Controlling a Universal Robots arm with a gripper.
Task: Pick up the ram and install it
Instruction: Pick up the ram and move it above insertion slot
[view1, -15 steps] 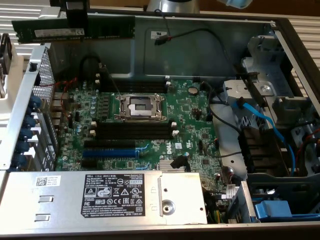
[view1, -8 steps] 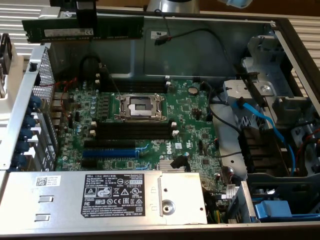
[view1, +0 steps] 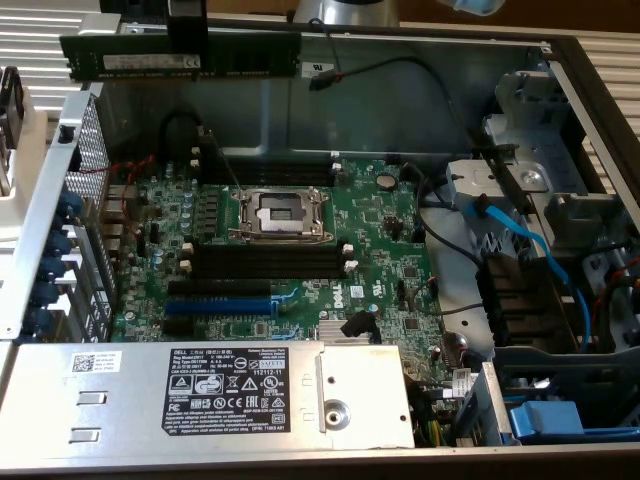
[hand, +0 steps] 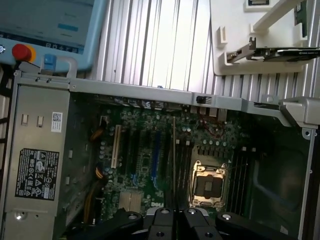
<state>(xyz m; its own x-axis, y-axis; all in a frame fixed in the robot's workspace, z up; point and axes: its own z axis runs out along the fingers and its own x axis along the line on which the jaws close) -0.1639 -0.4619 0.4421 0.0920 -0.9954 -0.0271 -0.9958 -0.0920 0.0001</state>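
Ribbed metal tabletop glaring under bright light

A ribbed silver tabletop (hand: 150, 45) is stretching out well beyond the claw (hand: 174, 216) and catching strong light. A white moulded tray (hand: 235, 25) is sitting on it to one side of the claw, and a grey pendant (hand: 60, 25) with a red button (hand: 21, 51) is lying to the other.

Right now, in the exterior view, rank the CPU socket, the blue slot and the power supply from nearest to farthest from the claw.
The claw grips the ram at the exterior view's top.
1. CPU socket, mid-board, below the claw.
2. Blue slot, lower on the board.
3. Power supply, along the view's bottom edge.
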